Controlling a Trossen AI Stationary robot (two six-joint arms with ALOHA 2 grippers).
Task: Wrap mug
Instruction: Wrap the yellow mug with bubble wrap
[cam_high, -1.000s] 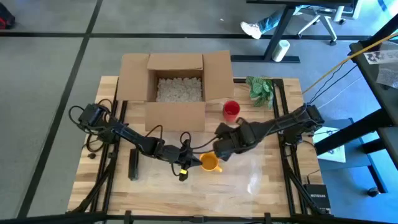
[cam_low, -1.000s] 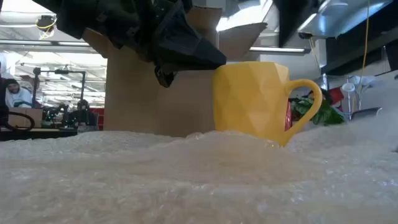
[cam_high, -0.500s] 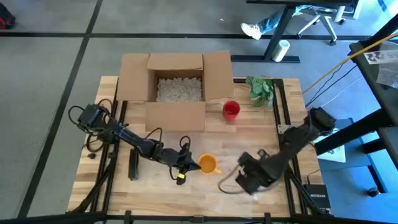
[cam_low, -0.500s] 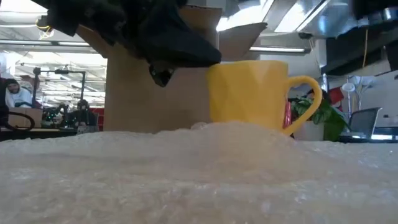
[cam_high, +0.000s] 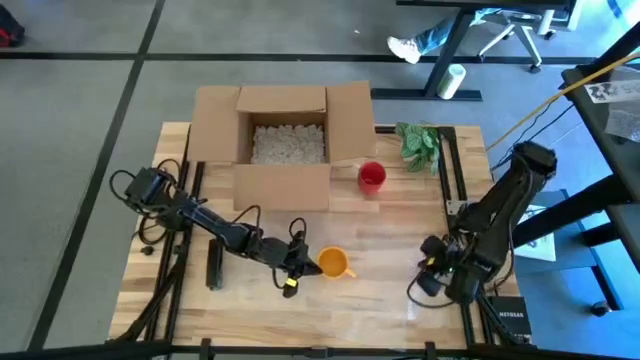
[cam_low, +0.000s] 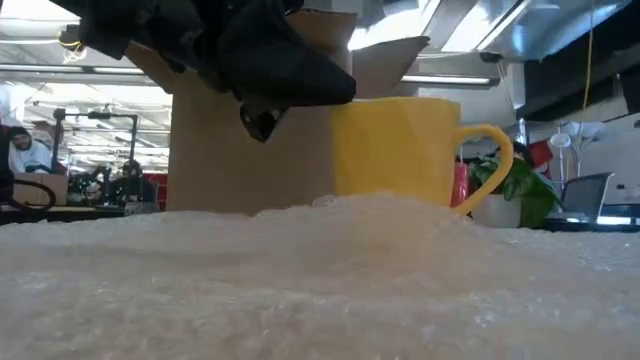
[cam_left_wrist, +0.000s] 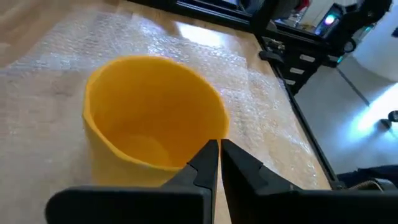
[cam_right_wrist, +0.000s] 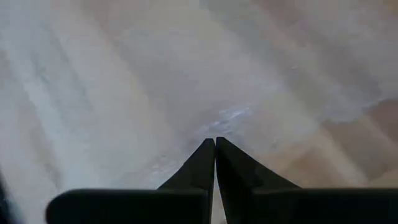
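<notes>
From above, the yellow mug (cam_high: 334, 262) stands upright on the wooden surface (cam_high: 180, 310), in front of an open cardboard box (cam_high: 283, 140). The left hand (cam_high: 300, 258) sits just beside the mug. A red cup (cam_high: 372, 176) and a green plant (cam_high: 418, 143) stand farther back. The right hand (cam_high: 425, 283) hangs near the surface's right edge, well apart from the mug.

At table height, bubble wrap (cam_low: 320, 280) fills the foreground, with the mug (cam_low: 400, 150) upright behind it.

The left wrist camera shows the left hand (cam_left_wrist: 219, 148) closed beside the mug's rim, the wrap (cam_left_wrist: 261, 106) lying beyond.

The right wrist camera shows the right hand (cam_right_wrist: 215, 144) pressed together over the wrap (cam_right_wrist: 124, 74).
</notes>
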